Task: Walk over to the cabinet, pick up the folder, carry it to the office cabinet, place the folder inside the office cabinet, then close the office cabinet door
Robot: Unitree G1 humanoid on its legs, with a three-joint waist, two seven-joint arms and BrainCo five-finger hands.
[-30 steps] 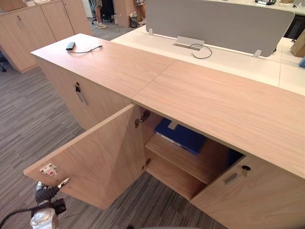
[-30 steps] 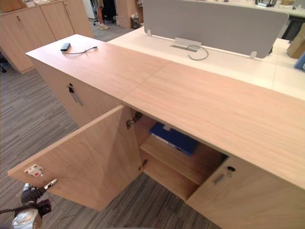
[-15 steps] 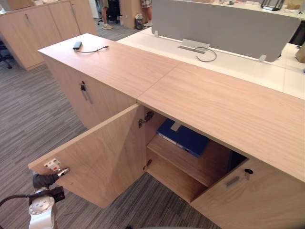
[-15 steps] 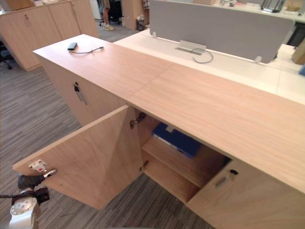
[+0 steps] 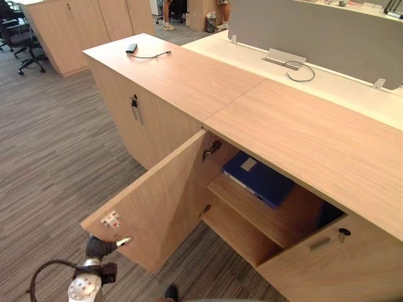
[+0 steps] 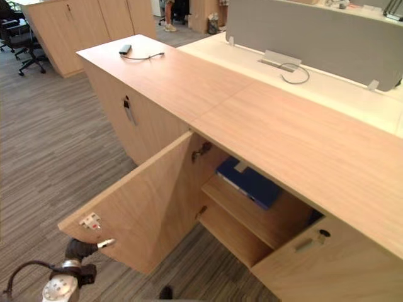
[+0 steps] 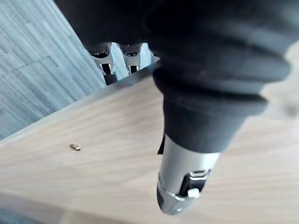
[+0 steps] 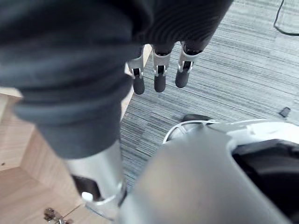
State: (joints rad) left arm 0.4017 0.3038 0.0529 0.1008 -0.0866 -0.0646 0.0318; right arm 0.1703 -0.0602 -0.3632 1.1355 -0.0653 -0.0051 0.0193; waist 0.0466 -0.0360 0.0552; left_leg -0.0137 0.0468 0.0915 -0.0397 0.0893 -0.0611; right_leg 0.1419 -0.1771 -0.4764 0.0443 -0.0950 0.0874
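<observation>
The blue folder point(image 5: 259, 180) lies flat on the upper shelf inside the open office cabinet point(image 5: 302, 132). The cabinet's left door point(image 5: 165, 200) stands swung out towards me. My left hand point(image 5: 99, 247) is at the upper free corner of that door, the straight thumb over its inner face. In the left wrist view the thumb point(image 7: 185, 179) lies straight over the door panel point(image 7: 93, 154) and the fingers point(image 7: 105, 59) reach past its edge. My right hand point(image 8: 159, 70) hangs open over the carpet beside the wood, holding nothing.
The right door point(image 5: 340, 261) is closed with a key in it. A closed neighbouring cabinet point(image 5: 134, 107) stands on the left, with a black device and cable point(image 5: 132, 48) on top. Behind are a desk with a grey divider point(image 5: 315, 34), office chairs point(image 5: 19, 34) and a person's legs point(image 5: 167, 16).
The camera has moved, so the cabinet now sits further right in view. My left hand has stayed at the door's free corner. The folder has not moved.
</observation>
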